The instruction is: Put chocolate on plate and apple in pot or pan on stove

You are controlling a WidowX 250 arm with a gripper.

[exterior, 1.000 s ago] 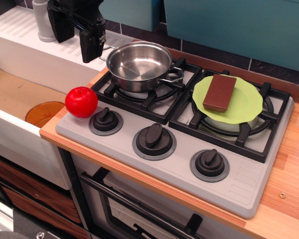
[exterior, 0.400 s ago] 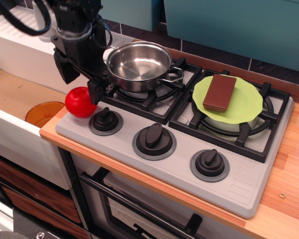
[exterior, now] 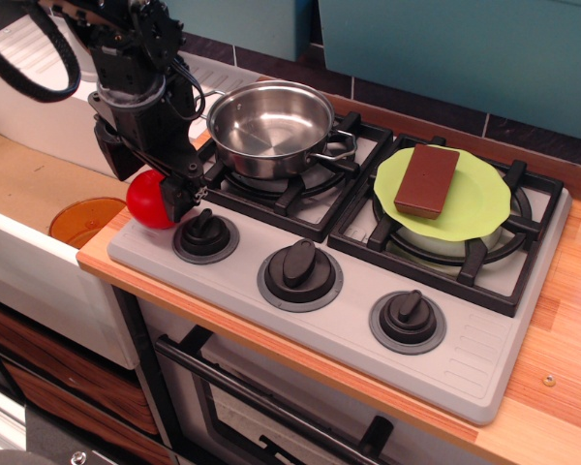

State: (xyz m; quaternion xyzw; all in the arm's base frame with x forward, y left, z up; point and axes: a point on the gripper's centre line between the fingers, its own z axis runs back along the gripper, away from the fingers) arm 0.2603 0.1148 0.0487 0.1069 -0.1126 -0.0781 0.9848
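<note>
Apple [exterior: 147,200] pickup, left of frame; chocolate [exterior: 427,180] sits on plate [exterior: 484,208].
Gripper [exterior: 155,184] straddles apple at stove [exterior: 465,368] corner, jaws spread, nothing clamped yet. You close next, then lift to pot [exterior: 269,127].

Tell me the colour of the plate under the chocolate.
Lime green; the plate shows clearly under the chocolate in the observation.image view.

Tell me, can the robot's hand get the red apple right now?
Probably yes. The hand is already down around the apple at the stove's front left corner, with fingers on both sides. Nothing blocks it; the nearest knob sits just beside it.
</note>
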